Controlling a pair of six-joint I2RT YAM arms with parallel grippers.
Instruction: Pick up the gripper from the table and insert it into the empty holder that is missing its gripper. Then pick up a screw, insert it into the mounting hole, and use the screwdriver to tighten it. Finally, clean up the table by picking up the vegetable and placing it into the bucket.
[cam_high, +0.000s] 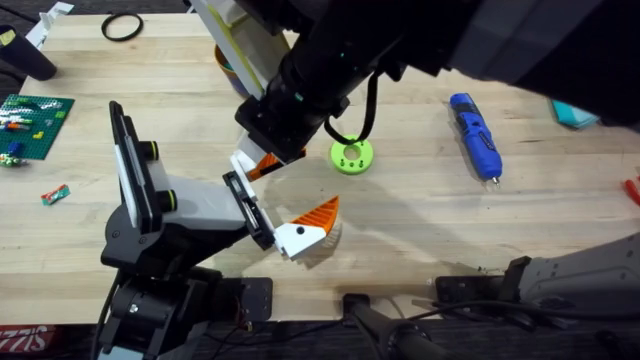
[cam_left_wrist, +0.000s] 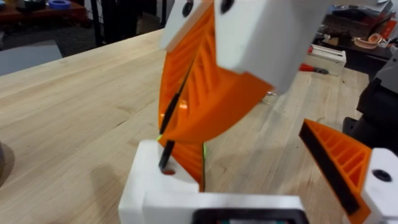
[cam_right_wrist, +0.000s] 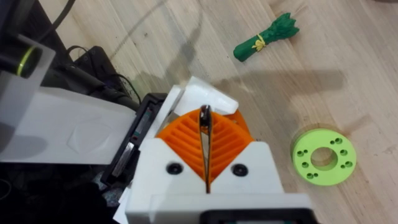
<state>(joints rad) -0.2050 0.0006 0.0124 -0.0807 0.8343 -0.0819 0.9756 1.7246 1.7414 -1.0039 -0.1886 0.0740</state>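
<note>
Screw hidden between right pincer pads, above holder.

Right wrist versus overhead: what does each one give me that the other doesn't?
The right wrist view alone shows the green vegetable bundle lying on the table beyond the holder. The overhead view alone shows the blue screwdriver on the right of the table and the black ring at the far left. Both views share the holder, the green disc and the right gripper, fingers closed, at the holder's far end.
</note>
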